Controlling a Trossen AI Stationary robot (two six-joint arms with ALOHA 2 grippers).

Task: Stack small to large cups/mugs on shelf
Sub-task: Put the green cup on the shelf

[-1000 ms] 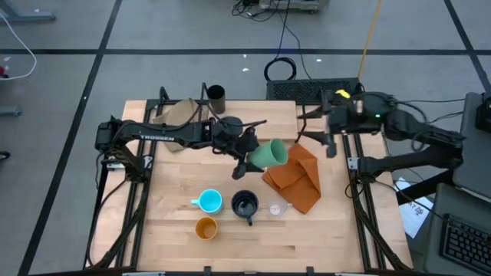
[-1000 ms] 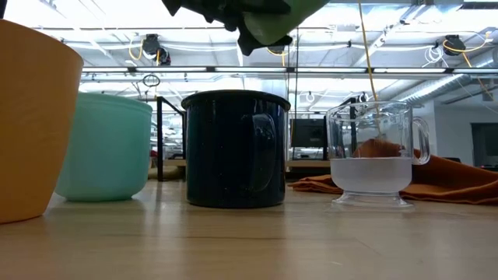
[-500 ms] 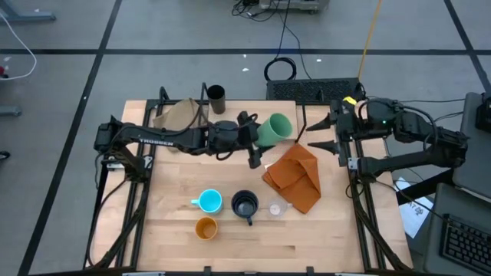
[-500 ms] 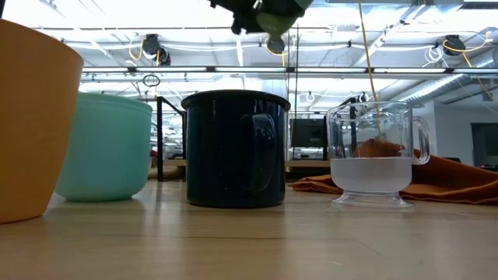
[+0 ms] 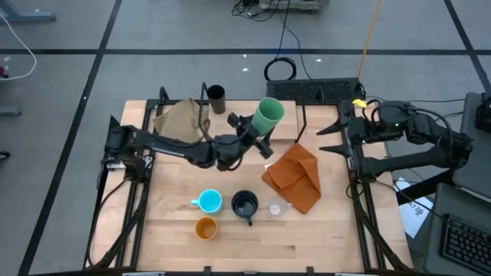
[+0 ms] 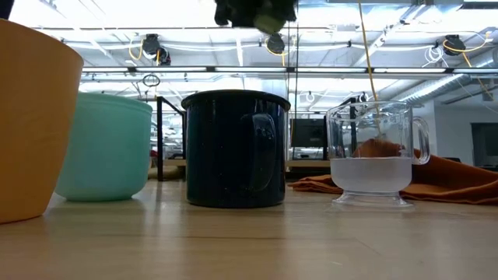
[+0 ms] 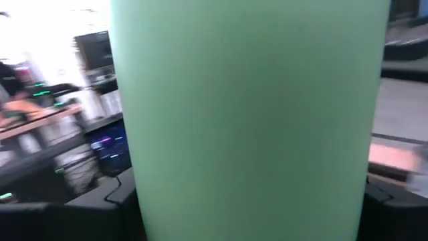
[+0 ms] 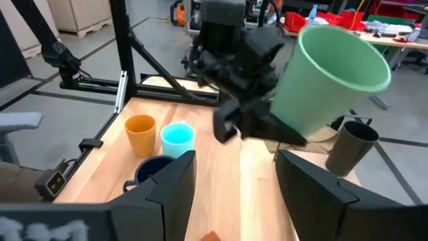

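Observation:
My left gripper (image 5: 259,132) is shut on the green cup (image 5: 269,115) and holds it in the air over the far middle of the table. The cup fills the left wrist view (image 7: 247,114). A dark brown cup (image 5: 216,97) stands upright at the far edge. Near the front stand the light blue mug (image 5: 209,202), the navy mug (image 5: 245,205), the clear cup (image 5: 275,208) and the orange cup (image 5: 205,228). My right gripper (image 5: 331,139) is open at the table's far right edge, with nothing between its fingers. I cannot tell the shelf apart from the tabletop. My left gripper pinches the green cup's side wall between its two fingers, on the lower half near the base (image 8: 284,124). The fingers come level from the table's left. The cup is lifted clear and tilted, its mouth (image 8: 344,53) turned up and toward the far right.
An orange cloth (image 5: 295,178) lies crumpled right of centre. A crumpled brown sheet (image 5: 178,116) lies at the far left, near the dark brown cup. Black frame posts (image 5: 203,96) rise along the far edge. Bare wood lies along the near edge (image 5: 253,253).
My left gripper has swung round from pointing at the table's right toward its far edge. It has carried the green cup away from the orange cloth toward the far edge, and the cup's mouth has tipped upward. My right gripper has drawn back toward the right edge.

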